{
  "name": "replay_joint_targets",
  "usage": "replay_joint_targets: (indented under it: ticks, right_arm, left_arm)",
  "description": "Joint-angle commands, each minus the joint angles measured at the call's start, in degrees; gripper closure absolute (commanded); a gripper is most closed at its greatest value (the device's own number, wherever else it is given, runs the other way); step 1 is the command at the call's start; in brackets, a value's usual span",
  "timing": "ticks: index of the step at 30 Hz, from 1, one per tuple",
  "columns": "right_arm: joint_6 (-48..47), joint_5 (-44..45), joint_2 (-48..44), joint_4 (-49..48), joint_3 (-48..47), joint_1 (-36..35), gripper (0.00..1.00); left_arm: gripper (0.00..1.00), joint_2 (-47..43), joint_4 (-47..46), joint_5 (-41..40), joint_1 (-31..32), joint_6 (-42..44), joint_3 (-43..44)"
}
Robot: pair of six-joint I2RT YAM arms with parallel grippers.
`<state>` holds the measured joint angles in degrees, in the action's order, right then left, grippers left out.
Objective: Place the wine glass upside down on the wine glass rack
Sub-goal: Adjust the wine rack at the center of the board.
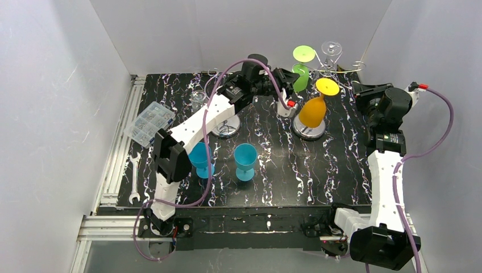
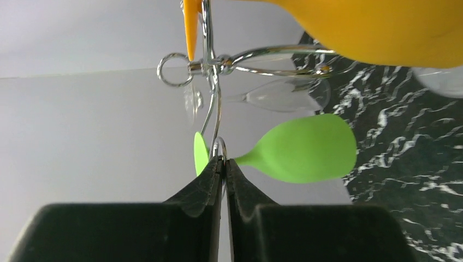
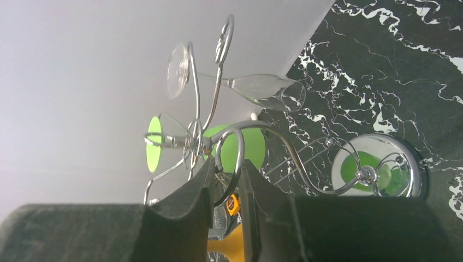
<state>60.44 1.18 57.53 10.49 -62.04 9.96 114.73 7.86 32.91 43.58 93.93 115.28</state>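
The green wine glass (image 2: 306, 147) hangs upside down on the rack (image 3: 355, 150) beside an orange glass (image 1: 312, 111). The left gripper (image 2: 222, 159), jaws nearly shut, pinches a rack curl by the green glass's stem. The right gripper (image 3: 226, 164) pinches a rack curl. A compartment box (image 1: 149, 122) lies well left.

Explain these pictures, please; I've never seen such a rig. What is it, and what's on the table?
Two robot arms are bolted at the near edge of the table, each ending in a two-finger gripper. The wide picture looks down from above; the other two come from wrist cameras. On it are two blue glasses, a shorter wire stand, a parts box, a wrench and the wine glass rack, where a green glass, an orange glass and a clear glass hang upside down. The left gripper is shut on a rack curl beside the green glass's stem; the right gripper clamps a curled rack arm.
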Motion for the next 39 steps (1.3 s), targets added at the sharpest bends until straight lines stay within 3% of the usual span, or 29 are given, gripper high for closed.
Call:
replay_joint_targets:
  ticks: [1,8,15,22,29,35,39]
  right_arm:
    - [0.1,-1.7,-1.8,0.3,0.3,-0.7,0.99]
    - [2.4,-3.6,-4.2,0.3,3.1,-1.8,0.99]
    - [4.6,-3.5,-6.5,-0.1,5.3,-6.1,0.99]
    - [5.1,4.1,-4.2,-1.1,3.8,-17.2,0.99]
    - [5.6,8.6,-4.5,0.1,2.9,-19.9,0.99]
    - [6.1,13.5,-6.8,3.1,3.4,-20.5,0.99]
    - [6.8,18.0,-9.6,5.4,4.5,-20.5,0.99]
  left_arm:
    - [0.97,4.8,-3.1,-3.8,0.2,-0.1,7.2]
    - [1.0,7.8,-0.4,-5.5,-0.6,0.6,12.9]
    - [1.0,6.5,-0.8,-5.8,-1.6,0.5,10.5]
    - [1.0,8.0,-0.1,-6.3,-2.0,-0.3,13.5]
    - [0.97,9.3,0.4,-5.3,-2.5,-1.1,16.9]
    - [0.81,6.2,-1.2,-4.4,-2.6,-2.3,13.2]
    - [0.6,3.2,-1.7,-4.0,-2.7,-3.6,9.9]
